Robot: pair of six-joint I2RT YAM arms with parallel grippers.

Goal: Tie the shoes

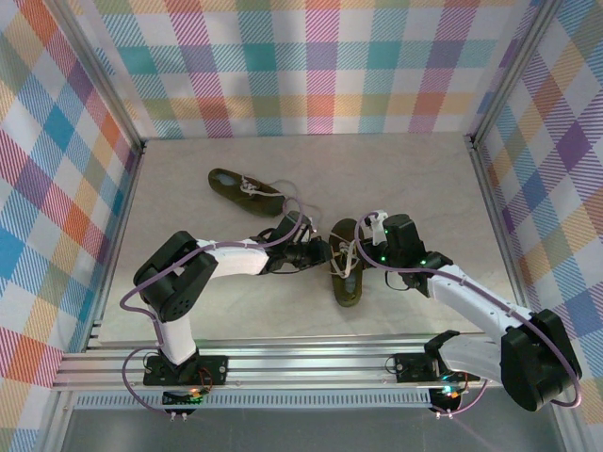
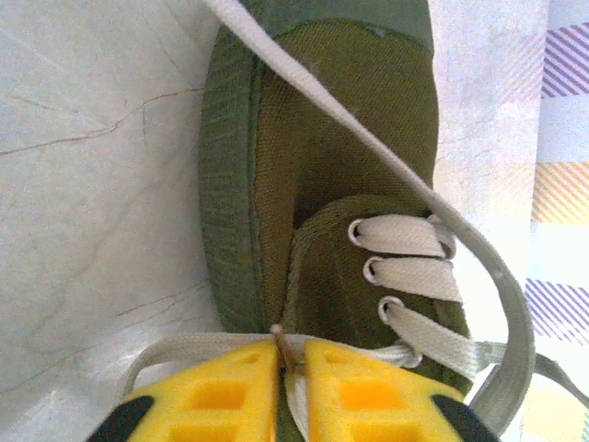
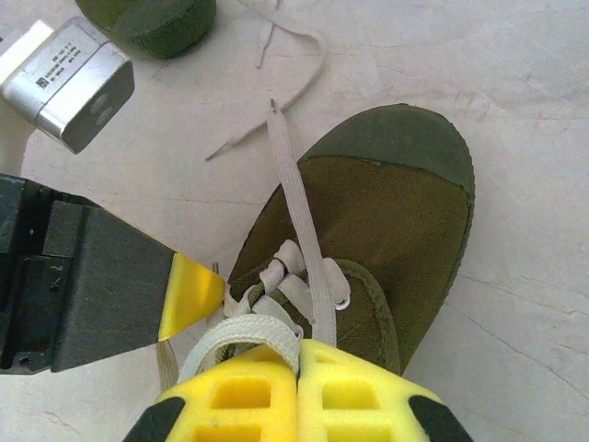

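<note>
One olive-green shoe (image 1: 346, 262) lies mid-table with its toe away from the arms, and both grippers are at its lacing. My left gripper (image 2: 291, 354) is shut on a cream lace (image 2: 175, 348) at the shoe's (image 2: 350, 138) side. A long strand (image 2: 368, 138) crosses the toe. My right gripper (image 3: 299, 354) is shut on a lace loop (image 3: 244, 333) over the tongue of the shoe (image 3: 396, 203). A lace end (image 3: 287, 175) runs forward over the toe. The left gripper's yellow fingertip (image 3: 193, 295) touches the knot from the left. The second shoe (image 1: 243, 191) lies farther back left, its laces loose.
The second shoe's toe (image 3: 147, 18) and its loose lace (image 3: 304, 55) lie just beyond the gripped shoe. A grey camera block (image 3: 69, 78) on the left arm sits close by. Checked walls (image 1: 311, 66) enclose the pale tabletop (image 1: 424, 179).
</note>
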